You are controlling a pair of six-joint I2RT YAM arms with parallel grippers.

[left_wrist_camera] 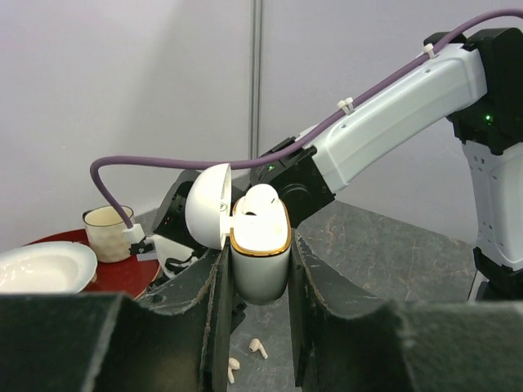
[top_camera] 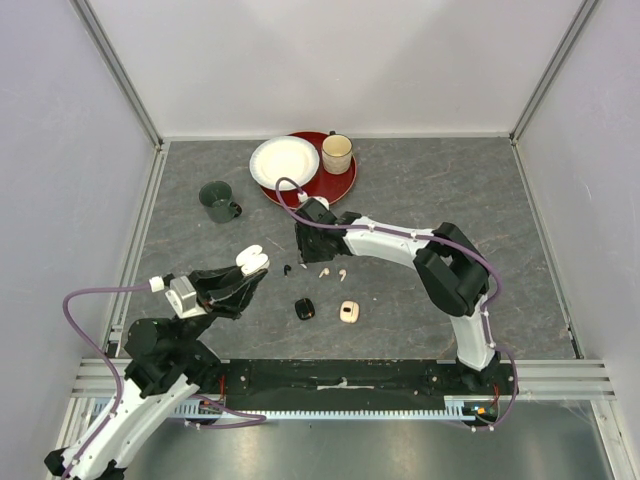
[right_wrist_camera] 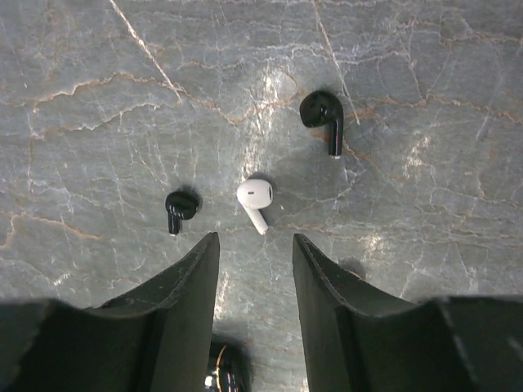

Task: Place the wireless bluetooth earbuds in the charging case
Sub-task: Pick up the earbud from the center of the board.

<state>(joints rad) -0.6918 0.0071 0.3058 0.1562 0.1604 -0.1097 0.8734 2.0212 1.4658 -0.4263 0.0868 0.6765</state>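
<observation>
Dead ahead of the right jaws, on the counter, lies the white bud. It's centred on the gap and clear of both fingers.

Head points away from the wrist. Stem angles back toward the finger on the right of the wrist view. So the long axis runs roughly along your reach, a bit skewed, not across the gap.

Right jaws stand partly open with nothing in them.

One black bud sits just beside the white one, ahead of the other finger. A second black bud lies farther out. The beige buds are off to the side.

Left jaws are clamped on the white case, lid open. One white bud looks seated inside. The case is near the loose buds, but apart from them.

My read: the right arm is the nearer one, so the pick is yours on that side. Advance a touch and come down, so the fingers close across the stem. Watch the near black bud, since that finger could nudge it.
</observation>
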